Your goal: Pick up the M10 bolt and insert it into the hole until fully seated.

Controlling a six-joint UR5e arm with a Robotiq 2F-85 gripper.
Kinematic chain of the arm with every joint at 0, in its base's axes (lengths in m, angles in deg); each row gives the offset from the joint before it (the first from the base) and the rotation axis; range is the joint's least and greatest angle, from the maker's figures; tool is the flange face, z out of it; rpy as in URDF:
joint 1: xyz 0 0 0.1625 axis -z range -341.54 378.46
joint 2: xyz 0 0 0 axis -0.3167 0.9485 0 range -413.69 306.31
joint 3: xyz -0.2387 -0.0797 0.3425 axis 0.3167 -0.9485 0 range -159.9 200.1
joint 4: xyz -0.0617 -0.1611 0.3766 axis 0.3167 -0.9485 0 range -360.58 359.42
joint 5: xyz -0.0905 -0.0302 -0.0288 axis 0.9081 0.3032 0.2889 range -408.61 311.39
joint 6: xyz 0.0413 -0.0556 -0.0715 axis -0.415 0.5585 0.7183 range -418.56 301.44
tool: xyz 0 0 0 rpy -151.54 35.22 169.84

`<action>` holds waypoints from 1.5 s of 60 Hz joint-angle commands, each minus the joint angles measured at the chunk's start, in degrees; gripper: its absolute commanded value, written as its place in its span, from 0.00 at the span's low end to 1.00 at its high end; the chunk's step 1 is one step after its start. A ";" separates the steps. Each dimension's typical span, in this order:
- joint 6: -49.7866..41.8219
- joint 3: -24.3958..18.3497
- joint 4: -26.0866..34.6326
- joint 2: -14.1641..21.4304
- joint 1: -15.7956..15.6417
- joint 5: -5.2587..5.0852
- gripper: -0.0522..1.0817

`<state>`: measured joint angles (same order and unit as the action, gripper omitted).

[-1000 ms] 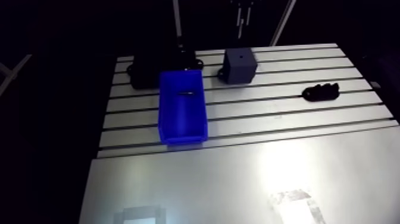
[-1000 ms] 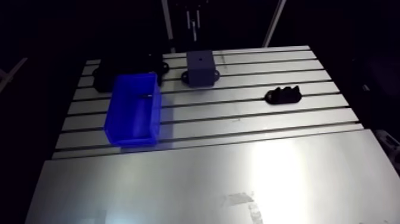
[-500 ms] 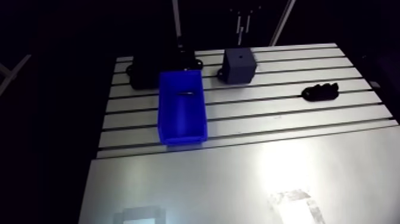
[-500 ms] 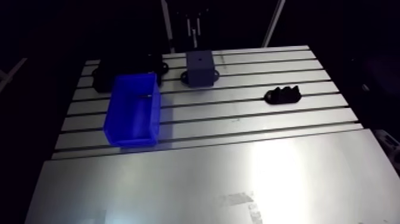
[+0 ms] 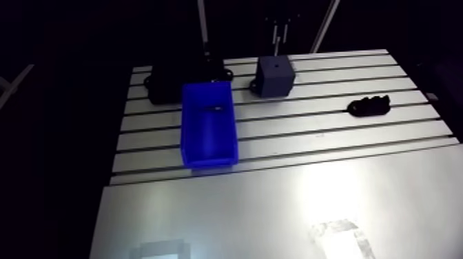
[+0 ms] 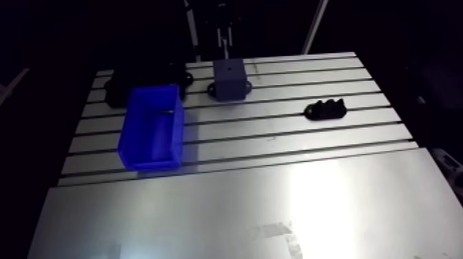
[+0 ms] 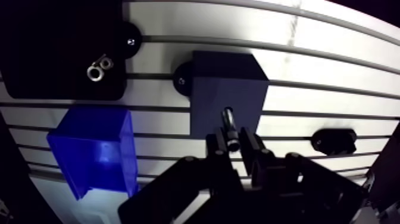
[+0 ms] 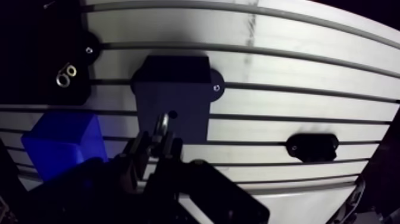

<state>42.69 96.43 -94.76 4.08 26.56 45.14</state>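
In the wrist view my gripper [image 7: 232, 140] is shut on a dark M10 bolt [image 7: 230, 126], which sticks out ahead of the fingertips. The bolt hangs over a grey block [image 7: 229, 83] bolted to the slotted table. The block's small round hole [image 8: 172, 113] lies just beside the bolt's tip, apart from it. In the arm view the gripper [image 5: 278, 33] hangs above the far edge of the grey block [image 5: 275, 76] at the back of the table.
A blue bin [image 5: 208, 124] stands left of the block with a small dark part [image 5: 218, 107] inside. Behind the bin sits a black plate [image 7: 65, 53] carrying two metal rings [image 7: 99, 67]. A small black holder [image 5: 368, 105] lies to the right.
The arm view has shifted slightly left, so the camera moved. The gripper with the bolt looks a little lower over the grey block than just before. The things on the table have not moved.
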 commanded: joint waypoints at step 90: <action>0.49 1.91 -0.69 0.01 0.70 0.07 1.00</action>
<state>43.11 98.19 -95.46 4.09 27.25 45.21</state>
